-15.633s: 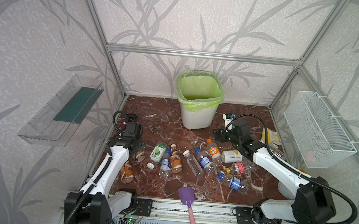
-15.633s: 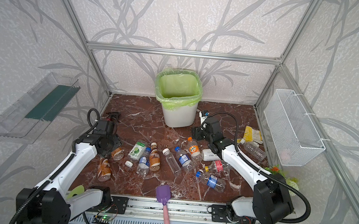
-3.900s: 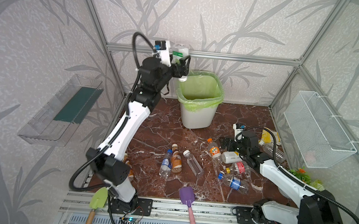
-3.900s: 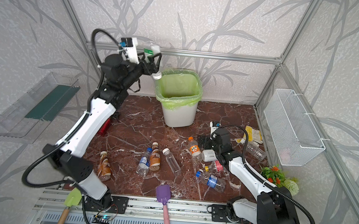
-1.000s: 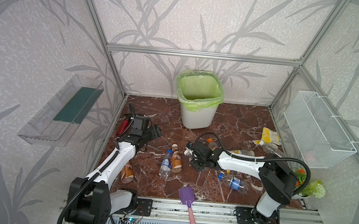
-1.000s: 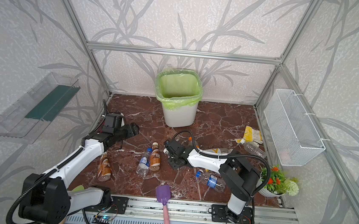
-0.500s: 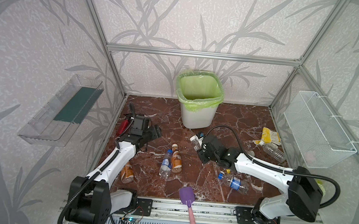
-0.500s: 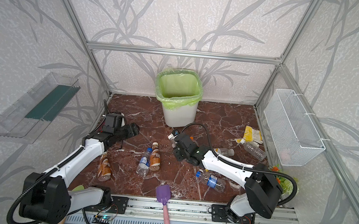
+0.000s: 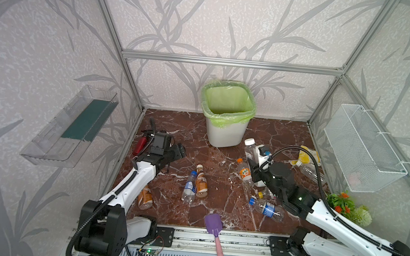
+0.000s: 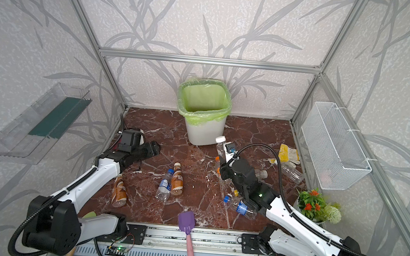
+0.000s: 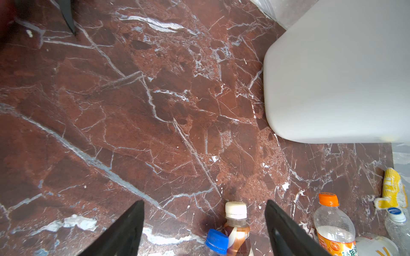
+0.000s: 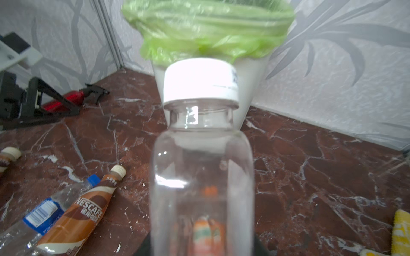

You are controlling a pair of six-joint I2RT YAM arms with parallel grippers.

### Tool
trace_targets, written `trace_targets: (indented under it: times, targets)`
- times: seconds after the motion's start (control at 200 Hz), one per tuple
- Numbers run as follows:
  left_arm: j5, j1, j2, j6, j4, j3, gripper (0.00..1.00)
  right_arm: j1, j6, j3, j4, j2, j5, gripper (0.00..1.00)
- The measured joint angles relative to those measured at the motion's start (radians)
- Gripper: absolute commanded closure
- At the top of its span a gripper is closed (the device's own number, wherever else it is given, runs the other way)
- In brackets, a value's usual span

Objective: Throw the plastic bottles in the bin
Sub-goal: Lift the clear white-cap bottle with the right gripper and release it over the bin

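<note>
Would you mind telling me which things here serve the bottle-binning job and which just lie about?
Job: bin, gripped white-capped bottle, Nescafe bottle, blue-capped bottle, orange-capped bottle, other floor bottles.
Lying about: red spray bottle, purple spatula, yellow pouch, flowers, wire basket, clear tray.

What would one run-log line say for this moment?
right gripper: shut on white-capped clear bottle, near bin | left gripper: open, empty | several bottles on floor

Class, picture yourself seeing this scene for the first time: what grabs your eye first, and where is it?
The white bin with its bright green bag stands at the back centre of the red marble floor. Just in front, to its right, the right gripper holds a clear white-capped bottle, cap up. A brown coffee bottle and others lie scattered mid-floor.
</note>
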Motion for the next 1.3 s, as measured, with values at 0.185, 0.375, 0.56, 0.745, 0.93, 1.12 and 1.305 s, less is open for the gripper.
trace_targets:
  times: [0.185, 0.375, 0.56, 0.745, 0.93, 1.12, 1.305]
  targets:
    - [-0.001, -0.027, 0.022, 0.027, 0.003, 0.0, 0.16, -0.028, -0.082, -0.042, 0.079, -0.099, 0.053, 0.59]
    - [-0.029, -0.064, 0.022, 0.054, -0.003, 0.0, 0.16, -0.052, -0.195, -0.039, 0.198, -0.127, 0.063, 0.59]
    - [-0.059, -0.099, -0.013, 0.074, -0.002, 0.0, 0.16, -0.067, -0.249, -0.025, 0.276, -0.133, 0.035, 0.58]
    - [-0.062, -0.106, -0.012, 0.087, -0.002, 0.0, 0.16, -0.142, -0.247, 0.148, 0.273, 0.01, -0.095, 0.58]
    - [-0.069, -0.106, -0.013, 0.09, -0.002, 0.0, 0.16, -0.315, -0.117, 0.853, 0.127, 0.537, -0.37, 0.49]
    - [-0.086, -0.106, -0.04, 0.09, -0.008, 0.0, 0.1, -0.354, -0.082, 1.571, -0.296, 1.004, -0.553, 0.01]
    - [-0.103, -0.106, -0.071, 0.089, -0.008, 0.0, 0.08, -0.376, -0.035, 1.096, -0.309, 0.798, -0.573, 0.01]
